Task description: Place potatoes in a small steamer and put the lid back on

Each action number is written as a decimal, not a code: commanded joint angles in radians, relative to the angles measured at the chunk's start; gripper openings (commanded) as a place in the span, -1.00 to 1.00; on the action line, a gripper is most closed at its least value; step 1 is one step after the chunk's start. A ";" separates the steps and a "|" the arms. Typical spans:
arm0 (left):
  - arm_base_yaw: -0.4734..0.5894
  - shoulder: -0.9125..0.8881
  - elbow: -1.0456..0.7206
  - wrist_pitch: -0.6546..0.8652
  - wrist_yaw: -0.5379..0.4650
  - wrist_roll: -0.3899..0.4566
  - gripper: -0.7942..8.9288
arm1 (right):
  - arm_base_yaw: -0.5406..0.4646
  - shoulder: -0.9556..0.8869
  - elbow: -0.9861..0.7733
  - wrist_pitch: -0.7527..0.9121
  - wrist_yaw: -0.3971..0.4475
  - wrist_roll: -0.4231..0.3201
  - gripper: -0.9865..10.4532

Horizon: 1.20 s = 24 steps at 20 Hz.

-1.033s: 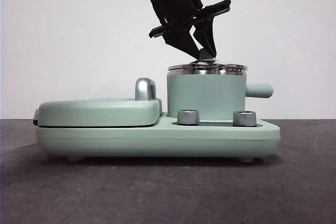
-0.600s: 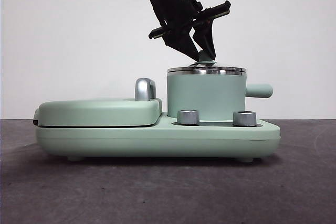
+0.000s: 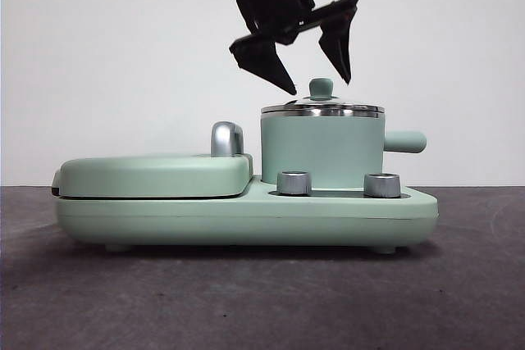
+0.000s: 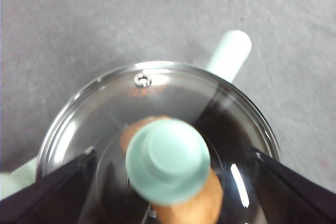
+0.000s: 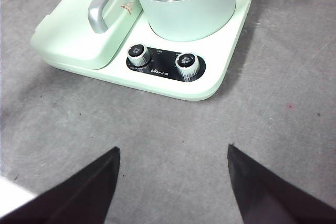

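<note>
Front view, left gripper: hanging right above the pot, black jaws spread wide, one tip on each side of the lid's knob and touching neither side.
Front view, lid: sitting flat on the small steamer, steel rim shining, mint-green knob standing up in the middle.
Front view, steamer: mint-green cylinder on the right half of the green cooker base, stubby side handle pointing right, two silver dials just in front of it.
Front view, griddle cover: flat, green, closed on the left half, chrome handle beside the pot.
Left wrist view, lid: clear glass, steel-ringed, a small vent hole near the rim; the knob is close and blurred.
Left wrist view, potato: orange-brown, smooth, lying inside the pot under the glass; its middle is hidden by the knob.
Right wrist view, right gripper: jaws apart, above bare grey table, well clear of the cooker.
Right wrist view, potato: an orange patch inside the pot's steel rim.
</note>
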 commanded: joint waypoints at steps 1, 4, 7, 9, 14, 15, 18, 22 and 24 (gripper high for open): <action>-0.004 -0.062 0.077 -0.098 -0.002 0.034 0.13 | 0.007 0.002 0.006 0.012 -0.002 -0.003 -0.28; 0.001 -0.156 0.088 -0.166 -0.001 0.044 0.13 | 0.007 0.002 0.006 0.024 -0.035 -0.010 -0.28; 0.019 -0.279 0.087 -0.294 -0.001 0.048 0.13 | 0.007 0.003 0.006 0.035 -0.100 -0.016 -0.28; 0.032 -0.359 0.085 -0.399 -0.001 0.048 0.13 | 0.007 0.003 0.006 0.044 -0.135 -0.016 -0.28; 0.032 -0.598 -0.027 -0.488 -0.001 0.047 0.13 | 0.007 0.003 0.006 0.108 -0.203 -0.016 -0.28; 0.028 -0.640 -0.065 -0.492 -0.001 0.047 0.13 | 0.007 0.003 0.006 0.120 -0.211 -0.016 -0.28; 0.017 -0.776 -0.205 -0.504 -0.001 0.045 0.13 | 0.007 0.003 0.006 0.152 -0.214 -0.016 -0.27; 0.016 -0.962 -0.417 -0.510 -0.001 0.007 0.13 | 0.007 0.003 0.006 0.176 -0.217 -0.017 -0.27; 0.016 -1.061 -0.523 -0.500 -0.001 -0.034 0.13 | 0.007 0.004 0.006 0.180 -0.230 -0.021 -0.27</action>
